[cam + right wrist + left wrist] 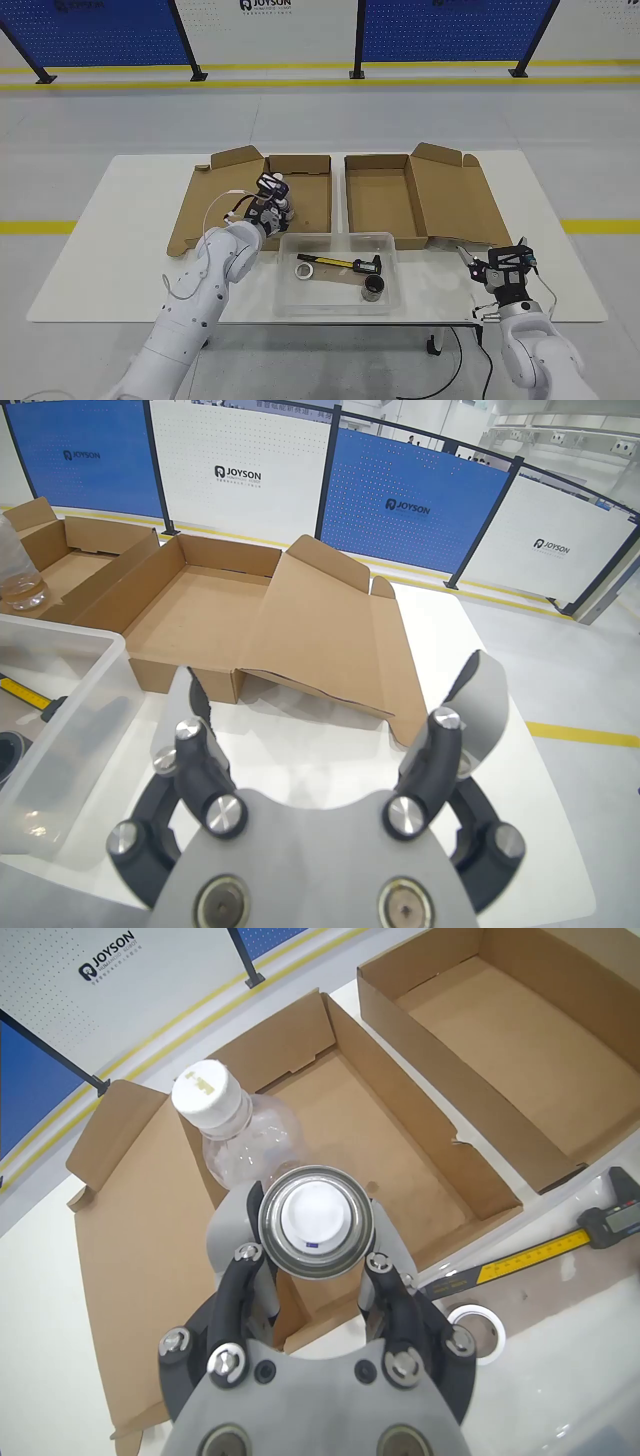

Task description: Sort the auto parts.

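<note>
My left gripper (316, 1234) is clamped on a metal spray can (315, 1213) with a white cap, one finger (231, 1223) on each side of the can's body. The can is tilted over the left cardboard box (390, 1168); I cannot tell whether it touches the box floor. Just beyond it, inside the same box, stands a clear bottle (240, 1148) with a white cap. The right cardboard box (525, 1058) lies beside the left one. Nearer me, a clear bin (340, 237) holds a yellow caliper (345, 263), a white ring (304, 270) and a black cylinder (373, 287). My right gripper (335, 685), jaws spread wide and holding nothing, hangs over the table (110, 250), to the right of the bin.
</note>
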Robot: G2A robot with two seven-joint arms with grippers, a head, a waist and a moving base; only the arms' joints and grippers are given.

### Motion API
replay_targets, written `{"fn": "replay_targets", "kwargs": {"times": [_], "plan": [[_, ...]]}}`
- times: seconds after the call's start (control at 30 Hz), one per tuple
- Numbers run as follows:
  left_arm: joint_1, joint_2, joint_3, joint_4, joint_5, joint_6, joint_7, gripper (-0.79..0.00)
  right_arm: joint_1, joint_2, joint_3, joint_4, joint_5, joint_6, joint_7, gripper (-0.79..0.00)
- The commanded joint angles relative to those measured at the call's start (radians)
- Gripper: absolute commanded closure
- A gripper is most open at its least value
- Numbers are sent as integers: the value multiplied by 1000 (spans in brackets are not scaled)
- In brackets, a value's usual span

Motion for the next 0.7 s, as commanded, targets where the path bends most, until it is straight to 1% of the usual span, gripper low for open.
{"fn": "replay_targets", "kwargs": {"times": [0.0,0.33,0.37,0.43,0.47,0.5,0.6,0.67], "plan": [[-1,-1,3,10,6,2,2,0,0,0,0,0,0,0,0,-785],[-3,-6,14,51,12,4,3,0,0,0,0,0,0,0,0,-785],[-4,-6,15,54,12,4,3,-15,0,0,0,0,0,0,0,-785],[-7,-8,18,67,11,6,2,-22,0,0,0,0,0,0,0,-785],[-9,-9,20,73,11,7,4,-34,0,0,0,0,0,0,0,-785],[-11,-9,21,78,12,7,5,-65,0,0,0,0,0,0,0,-785],[-10,-11,25,84,16,7,6,-123,0,0,0,0,0,0,0,-785],[-10,-11,24,86,19,8,6,-206,0,0,0,0,0,0,0,-785]]}}
